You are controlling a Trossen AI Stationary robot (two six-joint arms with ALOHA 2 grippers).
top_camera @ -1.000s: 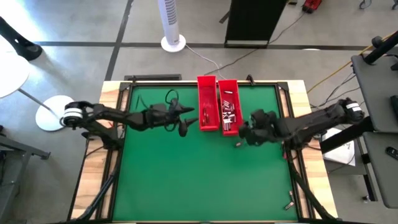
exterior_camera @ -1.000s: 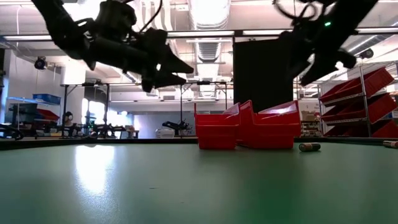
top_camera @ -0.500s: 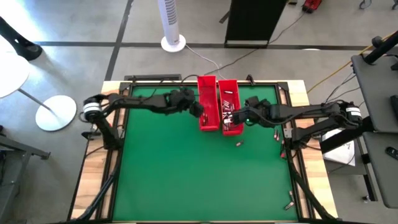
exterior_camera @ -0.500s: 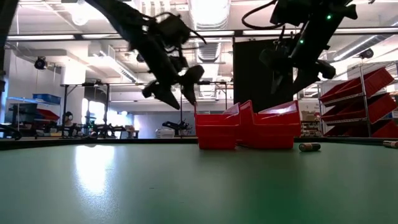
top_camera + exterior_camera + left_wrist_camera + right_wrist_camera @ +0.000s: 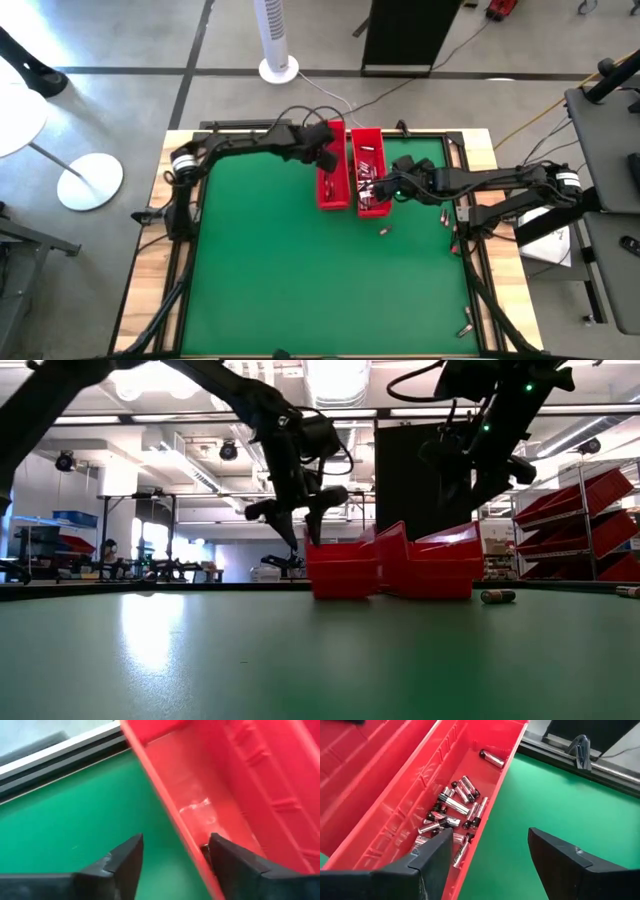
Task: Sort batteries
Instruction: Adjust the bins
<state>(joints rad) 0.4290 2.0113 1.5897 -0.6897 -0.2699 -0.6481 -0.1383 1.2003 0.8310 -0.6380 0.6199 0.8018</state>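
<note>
1. Left gripper (image 5: 172, 852), jaws apart, straddles the left red tray's (image 5: 331, 178) smooth plastic wall; tray contents mostly hidden.
2. Right gripper (image 5: 490, 852), jaws wide, empty, hangs over the right red tray (image 5: 422, 795) holding the silvery cylindrical batteries (image 5: 455, 807).
3. One stray battery (image 5: 383, 232) lies on green worktop (image 5: 300, 280).

White tower fan (image 5: 277, 35), black cabinet (image 5: 404, 35), white round stand base (image 5: 90, 180)

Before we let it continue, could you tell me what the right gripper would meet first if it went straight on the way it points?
Probably the outer wall of the right-hand red tray, which its open fingers straddle; the right gripper has one finger over the batteries and one over the green mat. Depth is uncertain.
</note>
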